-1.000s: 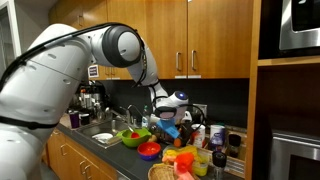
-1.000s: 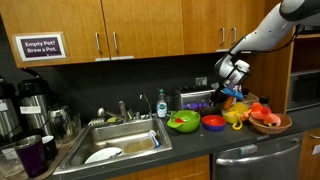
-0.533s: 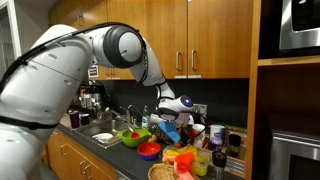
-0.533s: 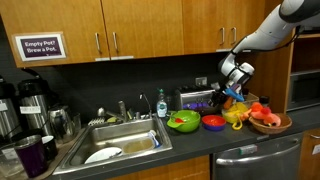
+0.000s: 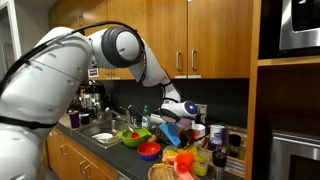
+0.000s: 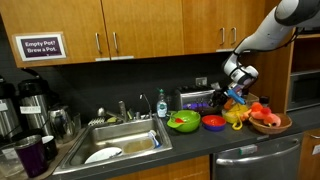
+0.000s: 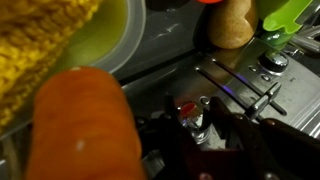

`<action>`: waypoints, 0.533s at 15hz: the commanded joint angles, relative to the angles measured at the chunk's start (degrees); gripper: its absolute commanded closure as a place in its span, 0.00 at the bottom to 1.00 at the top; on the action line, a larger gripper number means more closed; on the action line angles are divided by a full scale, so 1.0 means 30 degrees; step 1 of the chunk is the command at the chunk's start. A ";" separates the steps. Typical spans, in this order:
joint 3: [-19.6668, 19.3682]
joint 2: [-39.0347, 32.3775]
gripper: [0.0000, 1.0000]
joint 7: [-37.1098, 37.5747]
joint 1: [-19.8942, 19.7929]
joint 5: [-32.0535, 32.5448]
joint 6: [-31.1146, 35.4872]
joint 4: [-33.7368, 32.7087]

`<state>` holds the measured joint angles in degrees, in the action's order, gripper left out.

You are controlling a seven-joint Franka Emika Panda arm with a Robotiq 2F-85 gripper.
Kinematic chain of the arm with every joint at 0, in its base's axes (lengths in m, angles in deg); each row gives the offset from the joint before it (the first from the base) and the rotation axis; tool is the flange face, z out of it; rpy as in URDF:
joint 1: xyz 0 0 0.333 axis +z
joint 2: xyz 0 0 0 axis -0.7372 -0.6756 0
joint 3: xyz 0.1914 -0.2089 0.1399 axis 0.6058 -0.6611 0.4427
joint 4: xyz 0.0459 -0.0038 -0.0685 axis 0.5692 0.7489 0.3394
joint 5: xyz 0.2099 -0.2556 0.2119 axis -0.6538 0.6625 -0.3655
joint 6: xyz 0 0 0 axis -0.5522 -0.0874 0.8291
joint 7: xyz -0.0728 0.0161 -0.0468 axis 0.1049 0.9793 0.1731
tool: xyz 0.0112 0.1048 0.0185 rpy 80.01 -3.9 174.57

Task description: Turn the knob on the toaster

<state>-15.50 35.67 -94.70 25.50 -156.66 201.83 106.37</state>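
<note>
The toaster (image 7: 232, 82) is a shiny silver box with dark slots, and it fills the right of the wrist view. It also shows in an exterior view (image 6: 192, 97), behind the green bowl (image 6: 183, 122). My gripper (image 7: 192, 122) is low beside the toaster. Its dark fingers lie close on both sides of a small silver knob with a red top (image 7: 189, 108). A second round knob (image 7: 270, 62) sits further along the toaster. The gripper also shows in both exterior views (image 5: 176, 116) (image 6: 237, 92).
An orange carrot-like toy (image 7: 80, 125) and yellow corn (image 7: 40, 35) crowd the left of the wrist view. A red bowl (image 6: 213, 123), a basket of toy food (image 6: 272, 122), a sink (image 6: 120, 140) and coffee pots (image 6: 30, 100) line the counter. Cabinets hang above.
The gripper has stayed in about the same place. Nothing else has moved either.
</note>
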 commanded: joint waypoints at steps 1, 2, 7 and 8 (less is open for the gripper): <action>-0.1187 0.0259 0.86 -0.0843 0.1133 -0.1348 -0.1307 -0.0465; -0.1412 0.0265 0.86 -0.0963 0.1303 -0.1500 -0.1466 -0.0465; -0.2094 0.0216 0.86 -0.1490 0.1710 -0.2320 -0.2397 -0.0534; -0.2220 0.0189 0.86 -0.1531 0.1785 -0.2413 -0.2519 -0.0537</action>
<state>-20.75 35.35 -97.10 29.35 -160.85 197.90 106.00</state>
